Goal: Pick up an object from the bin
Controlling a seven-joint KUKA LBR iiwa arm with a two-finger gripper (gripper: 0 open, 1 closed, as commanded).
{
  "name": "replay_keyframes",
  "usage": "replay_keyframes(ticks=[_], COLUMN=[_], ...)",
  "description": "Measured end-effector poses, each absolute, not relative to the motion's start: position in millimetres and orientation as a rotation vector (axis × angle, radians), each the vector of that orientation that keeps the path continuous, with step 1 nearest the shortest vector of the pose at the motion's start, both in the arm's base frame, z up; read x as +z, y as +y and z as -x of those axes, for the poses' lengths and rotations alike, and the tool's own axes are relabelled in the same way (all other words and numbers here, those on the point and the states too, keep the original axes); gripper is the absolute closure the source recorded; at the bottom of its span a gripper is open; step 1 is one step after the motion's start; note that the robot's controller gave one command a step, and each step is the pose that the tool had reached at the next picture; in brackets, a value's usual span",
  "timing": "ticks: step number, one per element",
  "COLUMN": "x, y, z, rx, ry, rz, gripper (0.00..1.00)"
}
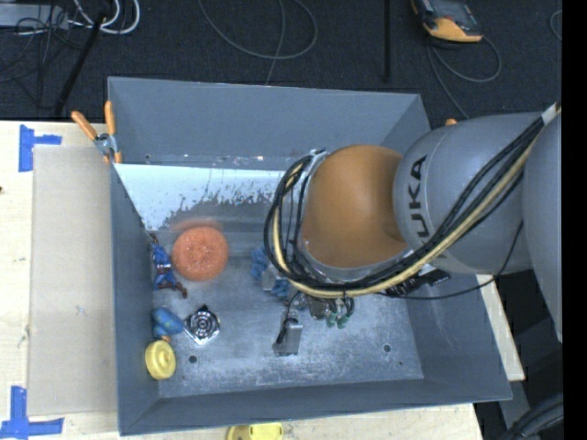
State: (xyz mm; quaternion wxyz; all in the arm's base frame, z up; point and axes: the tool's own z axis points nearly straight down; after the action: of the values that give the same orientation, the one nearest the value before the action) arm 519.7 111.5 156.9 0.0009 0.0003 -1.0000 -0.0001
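Camera view: small blue pieces (278, 287) lie near the middle of the bin (275, 126), at 11 o'clock from the gripper (288, 337), which is low over bare floor. Whether it is apart or together cannot be told. Toward 9 o'clock sits an orange ball (200, 251), and toward 8 a yellow disc (160, 360).

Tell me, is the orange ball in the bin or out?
In the bin. The ball rests on its floor at the left, beside a blue figure, well apart from the gripper.
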Motion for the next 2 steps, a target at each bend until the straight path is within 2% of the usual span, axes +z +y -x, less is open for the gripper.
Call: replay_keyframes(ticks=[1,2], x=[167,157], y=[64,43], z=[-532.4,-552.2], rx=[-0.002,0.006], ry=[-3.14,-3.143], rz=[-0.036,-0.09], gripper=[0.0,0.0])
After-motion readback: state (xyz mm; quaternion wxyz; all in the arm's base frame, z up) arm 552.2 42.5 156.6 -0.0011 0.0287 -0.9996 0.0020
